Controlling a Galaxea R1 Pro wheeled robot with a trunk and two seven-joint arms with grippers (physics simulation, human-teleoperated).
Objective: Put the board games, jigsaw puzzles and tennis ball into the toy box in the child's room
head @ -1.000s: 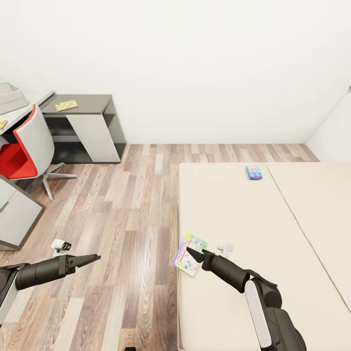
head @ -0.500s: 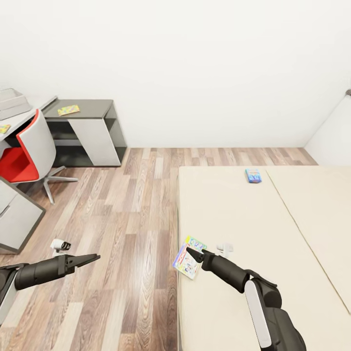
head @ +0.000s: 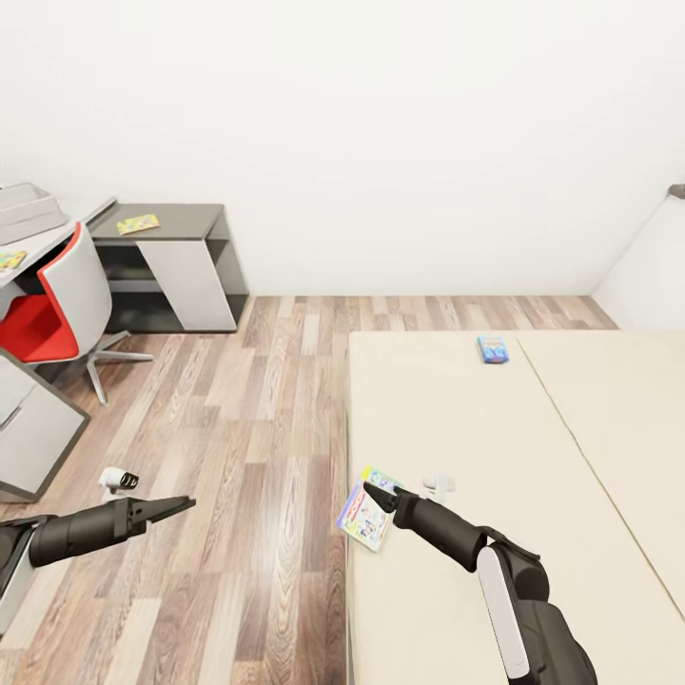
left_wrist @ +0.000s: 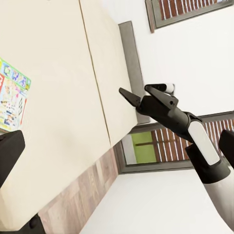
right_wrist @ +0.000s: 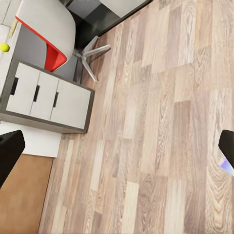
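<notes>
Right gripper (head: 379, 496) open and empty, board game (head: 362, 509) — flat on the bed.

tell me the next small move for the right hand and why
Probably ease the right hand forward and close on the pastel board game. The box overhangs the bed's left edge, the fingertips sit at it, and they don't grip it yet.
</notes>
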